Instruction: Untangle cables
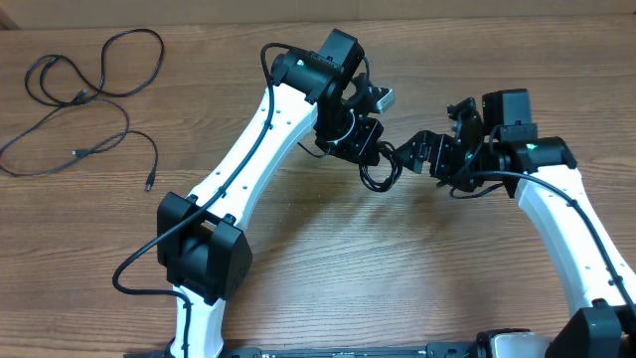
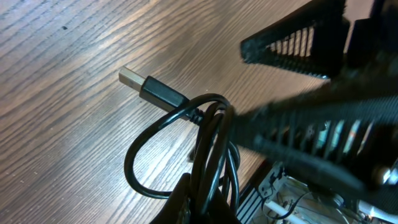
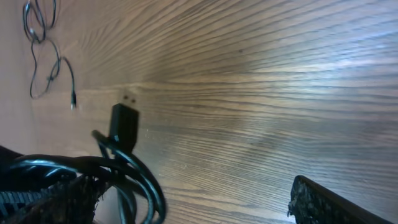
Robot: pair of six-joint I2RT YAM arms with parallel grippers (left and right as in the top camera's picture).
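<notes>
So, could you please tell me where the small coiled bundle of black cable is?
Overhead, the bundle is near the wooden table's middle, between the left end effector and the right end effector, far right of the loose thin black cables.

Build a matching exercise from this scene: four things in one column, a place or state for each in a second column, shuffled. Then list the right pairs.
1. loose cables
2. cable bundle
3. USB plug
4. right gripper

A. fingers spread apart
B. coiled in tight loops, mid-table
C. spread out at the table's far left corner
D. silver tip, sticking out of the coil

Pairs: 1-C, 2-B, 3-D, 4-A
</notes>
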